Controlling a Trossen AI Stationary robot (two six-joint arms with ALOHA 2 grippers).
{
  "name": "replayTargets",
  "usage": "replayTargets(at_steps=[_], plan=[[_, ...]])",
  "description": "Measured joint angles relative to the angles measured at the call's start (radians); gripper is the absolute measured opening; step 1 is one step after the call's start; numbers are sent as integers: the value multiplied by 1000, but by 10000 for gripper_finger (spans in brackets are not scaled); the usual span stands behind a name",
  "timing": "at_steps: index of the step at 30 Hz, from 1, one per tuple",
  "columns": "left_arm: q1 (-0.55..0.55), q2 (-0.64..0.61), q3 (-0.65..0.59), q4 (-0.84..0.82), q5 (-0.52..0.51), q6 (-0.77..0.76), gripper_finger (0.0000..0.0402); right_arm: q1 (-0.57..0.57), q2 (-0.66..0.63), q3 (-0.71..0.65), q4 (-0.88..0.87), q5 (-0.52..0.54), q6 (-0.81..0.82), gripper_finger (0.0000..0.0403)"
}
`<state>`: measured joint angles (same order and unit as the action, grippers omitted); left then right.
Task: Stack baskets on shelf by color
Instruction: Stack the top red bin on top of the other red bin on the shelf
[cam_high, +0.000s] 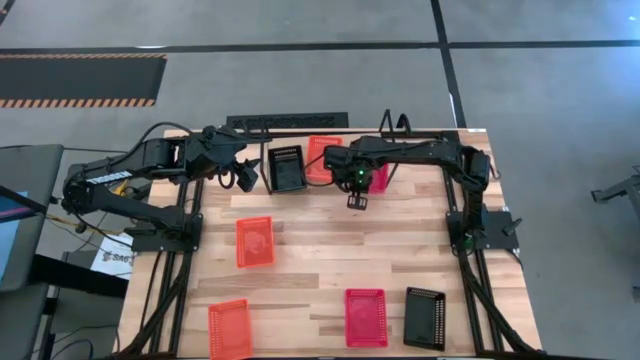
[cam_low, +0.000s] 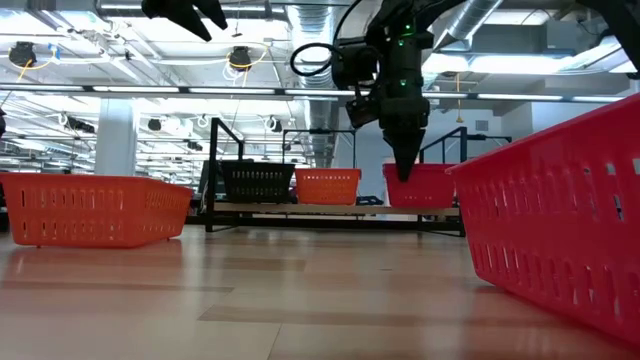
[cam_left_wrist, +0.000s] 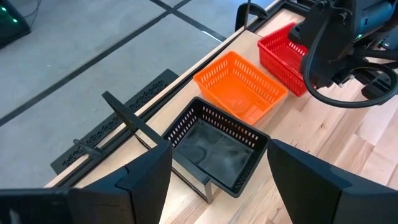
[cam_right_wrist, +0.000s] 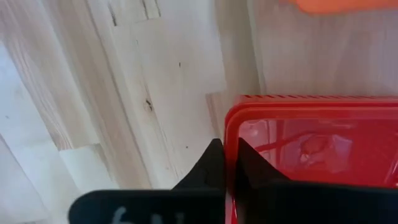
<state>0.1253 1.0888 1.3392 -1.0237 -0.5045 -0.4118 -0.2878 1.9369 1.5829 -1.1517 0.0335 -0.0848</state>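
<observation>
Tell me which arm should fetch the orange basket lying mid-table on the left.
Left. The left gripper is open and empty by the shelf, on that orange basket's side. The right gripper is shut on the red basket's rim at the shelf.

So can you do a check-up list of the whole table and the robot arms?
Surface: wooden table, bare between the baskets.
Job's things: the shelf carries the shelf black basket, shelf orange basket and shelf red basket. Loose on the table: middle orange basket, corner orange basket, pink basket, front black basket.
Clutter: nothing seen.
Grippers: left gripper open, to the left of the shelf black basket; right gripper pinching the shelf red basket's rim.
Cables: black cable loop on the right arm.
Surroundings: grey floor, striped floor strip.
</observation>
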Motion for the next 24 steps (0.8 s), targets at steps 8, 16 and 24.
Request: replayTargets(at_steps=[8, 16, 24], plan=[[0, 0, 0, 0, 0, 0, 251, -5, 0, 34, 9, -1, -97, 6], [0, 0, 0, 0, 0, -4, 251, -30, 0, 46, 22, -5, -168, 3], [0, 0, 0, 0, 0, -5, 251, -62, 1, 46, 26, -9, -205, 3]])
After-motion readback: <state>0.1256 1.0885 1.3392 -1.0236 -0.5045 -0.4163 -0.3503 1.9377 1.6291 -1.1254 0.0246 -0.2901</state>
